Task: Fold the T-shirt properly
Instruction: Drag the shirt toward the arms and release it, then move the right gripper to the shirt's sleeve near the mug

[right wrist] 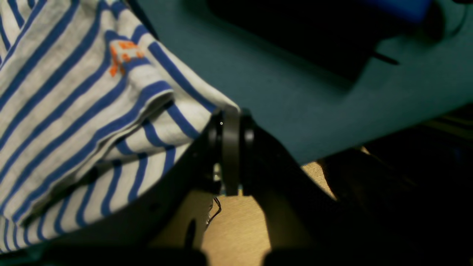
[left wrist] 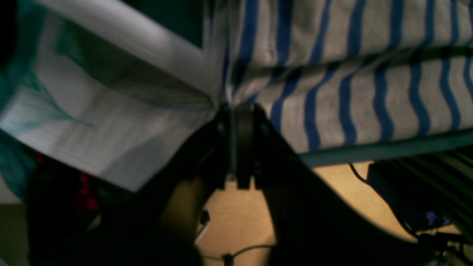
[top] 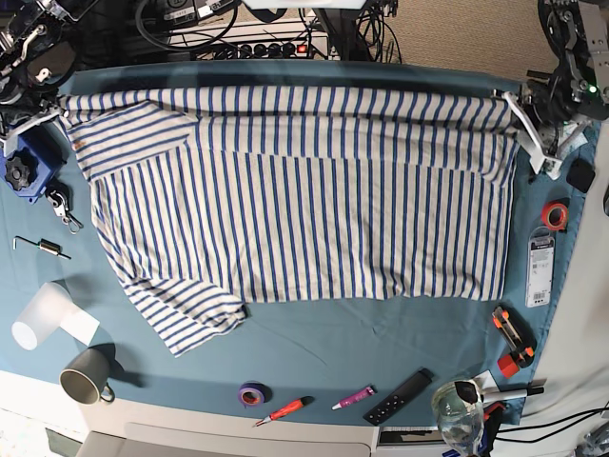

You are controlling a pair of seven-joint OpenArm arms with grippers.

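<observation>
Your left gripper [left wrist: 236, 111] is clamped tight on the hem corner of the T-shirt [top: 304, 190], and your right gripper [right wrist: 230, 114] is pinched closed on a shoulder corner, so the striped cloth stretches between them and spreads forward over the teal table cloth [top: 381, 333]. Beneath both grippers you see tan floor past the table's back edge. Loose tools, tape rolls and a mug [top: 84, 374] lie well away at the far edge, though they're too small to name fully.
</observation>
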